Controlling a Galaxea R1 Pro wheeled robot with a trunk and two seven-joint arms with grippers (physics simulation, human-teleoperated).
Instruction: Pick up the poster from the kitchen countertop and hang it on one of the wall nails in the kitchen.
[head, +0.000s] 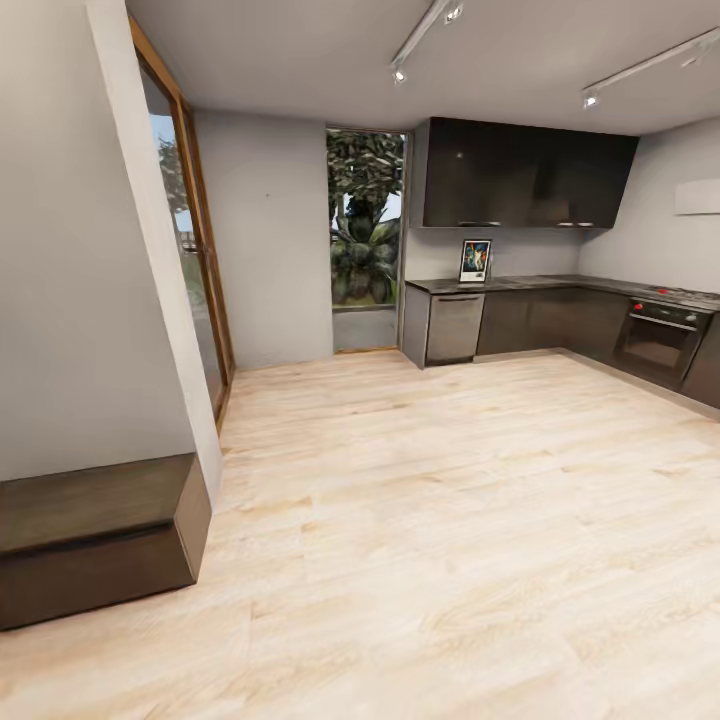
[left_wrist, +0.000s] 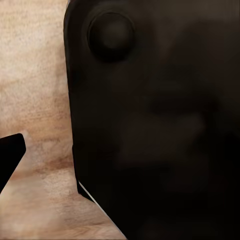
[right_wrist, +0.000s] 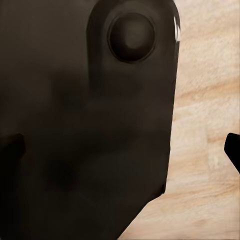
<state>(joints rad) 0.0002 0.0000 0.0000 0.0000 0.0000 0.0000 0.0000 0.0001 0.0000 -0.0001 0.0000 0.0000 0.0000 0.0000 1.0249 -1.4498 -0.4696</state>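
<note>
**Head view: poster stands far off on the kitchen surface, across an open wood floor**

Head view looks across a wide pale wood floor (head: 430, 520) toward a kitchen in the far right corner. The poster (head: 475, 260) stands upright on the kitchen countertop (head: 560, 284), leaning against the pale wall behind it, near the left end of this dark glossy surface. Dark wall cabinets (head: 525, 175) hang above it. Below the surface run dark base cabinets, with a steel-fronted appliance (head: 454, 327) under the poster's end and an oven (head: 657, 340) with red knobs further right, where the surface turns along the right wall.

Left of the kitchen a tall glazed opening (head: 365, 240) shows a palm-like plant outside. On the pale grey wall between that opening and a wood-framed window on the left, a tiny dark speck, one of the wall nails (head: 266, 195), is just visible. A low dark wooden bench (head: 95, 535) sits at the near left against a wall.

Left wrist view shows a large dark robot part close to the lens, with wood floor beside it and a black tip of the left hand (left_wrist: 11, 155) at the edge; I cannot tell whether it is spread or pressed together.

Right wrist view is much the same: a dark body with a round boss, floor beyond, and a black tip of the right hand (right_wrist: 233, 150) at the edge; its state cannot be told either.
</note>
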